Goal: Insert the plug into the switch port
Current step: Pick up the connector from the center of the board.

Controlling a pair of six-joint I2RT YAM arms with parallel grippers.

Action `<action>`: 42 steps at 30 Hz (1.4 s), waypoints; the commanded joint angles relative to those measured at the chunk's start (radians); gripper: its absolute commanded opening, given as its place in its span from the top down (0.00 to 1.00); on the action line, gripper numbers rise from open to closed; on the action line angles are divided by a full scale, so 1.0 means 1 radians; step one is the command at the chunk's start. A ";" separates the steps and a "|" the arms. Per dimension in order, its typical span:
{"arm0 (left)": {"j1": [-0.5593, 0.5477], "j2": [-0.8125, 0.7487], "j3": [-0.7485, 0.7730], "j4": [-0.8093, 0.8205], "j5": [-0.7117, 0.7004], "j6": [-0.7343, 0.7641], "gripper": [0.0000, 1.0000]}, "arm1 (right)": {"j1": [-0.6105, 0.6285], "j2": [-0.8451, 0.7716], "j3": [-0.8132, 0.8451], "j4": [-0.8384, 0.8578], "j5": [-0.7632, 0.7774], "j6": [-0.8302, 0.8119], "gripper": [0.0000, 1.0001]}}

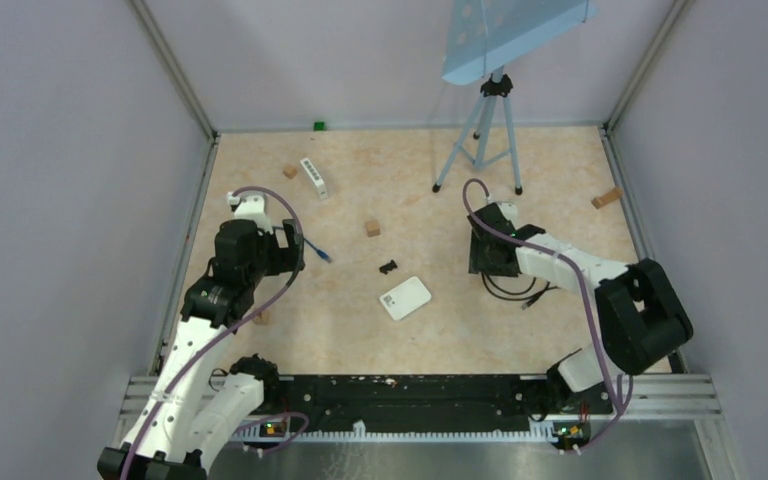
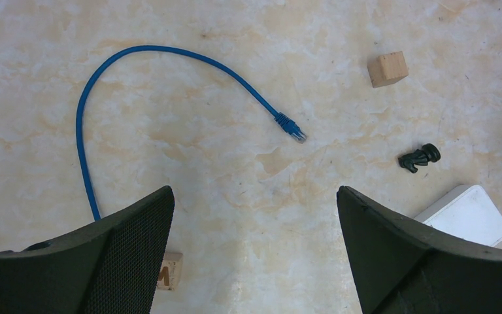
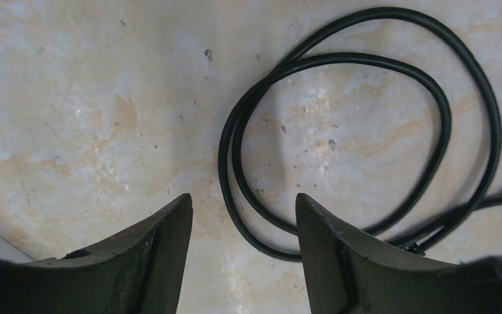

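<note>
A: Where is the plug (image 2: 292, 129) right now?

B: On the desk (image 2: 235, 39), at the free end of the blue cable (image 2: 82, 131). It's on the left arm's side of the white box (image 1: 405, 297), and apart from it. The switch (image 1: 314, 177) lies well beyond the white box, toward the far left corner, so plug and port are well apart.

A: And the tools?

B: The left tool (image 2: 253, 193) hangs over the desk near the plug, jaws spread as wide as they go, holding nothing. The right tool (image 3: 242, 197) is on the other side of the white box. Its jaws are partly open over a coiled black cable (image 3: 366, 62), and it grips nothing.

A: What worries you?

B: Three things, I'd judge. The right tool may take up the black cable, which looks like the wrong lead. The left tool may pinch the blue cable too far behind the plug, letting the tip droop and miss the port. And the switch looks light and nothing holds it, so a push could slide it away instead of seating the plug.
</note>
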 commanded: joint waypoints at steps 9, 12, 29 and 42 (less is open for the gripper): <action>0.000 -0.017 -0.006 0.049 -0.004 0.009 0.01 | -0.006 0.179 0.033 0.082 0.032 -0.012 0.58; 0.000 -0.015 -0.006 0.049 -0.004 0.010 0.01 | -0.008 0.174 0.012 0.102 0.030 -0.014 0.72; 0.000 -0.085 0.014 0.081 0.047 -0.013 0.01 | -0.016 -0.361 -0.085 0.140 -0.163 -0.103 1.00; 0.000 -0.018 0.027 0.281 0.562 -0.155 0.01 | -0.013 -0.603 -0.043 0.118 -0.514 -0.136 1.00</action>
